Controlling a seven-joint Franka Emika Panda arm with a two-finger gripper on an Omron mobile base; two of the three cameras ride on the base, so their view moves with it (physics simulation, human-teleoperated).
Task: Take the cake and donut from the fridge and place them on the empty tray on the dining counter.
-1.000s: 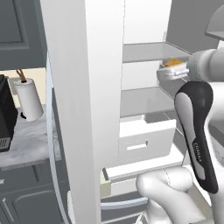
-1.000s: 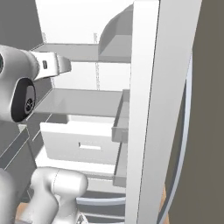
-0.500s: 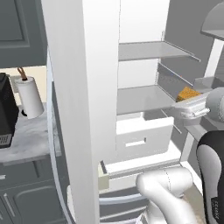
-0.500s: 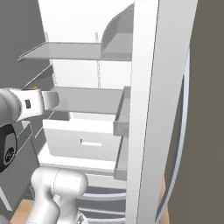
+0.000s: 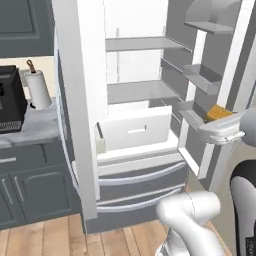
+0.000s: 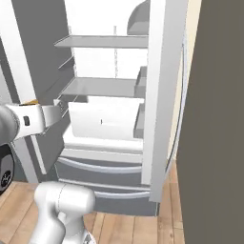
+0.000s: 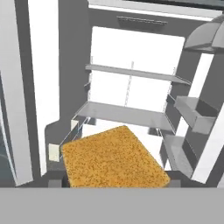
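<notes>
Holding: the end effector (image 7: 114, 186) grips the cake (image 7: 113, 162), jaws clamped on either side of it, tips buried under the orange-tan slab.
Cake: speckled and squarish, close to the lens in the hand view; from the left base view it peeks out as an orange corner (image 5: 218, 113) above the white wrist, out in front of the fridge's (image 5: 150, 125) right door bins.
Floor: pale wood planks (image 5: 45, 239) run right up to the fridge's bottom drawers (image 5: 141, 184).
Fridge: both doors swung wide, white inside, a white crisper drawer (image 5: 135, 128) standing pulled out under two grey shelves.
Door bins: grey pockets (image 5: 202, 78) stepping up the right door.
Table: off to the left, a marble-topped wall table (image 5: 27, 126) over dark grey cabinets, carrying a black appliance (image 5: 11, 104) and a paper-towel roll (image 5: 39, 89).
Change: a second ago the hand sat up by the upper shelf, deep in the fridge; now it's lower and drawn back out, cake along with it, and the whole picture has slid as the base moved.
</notes>
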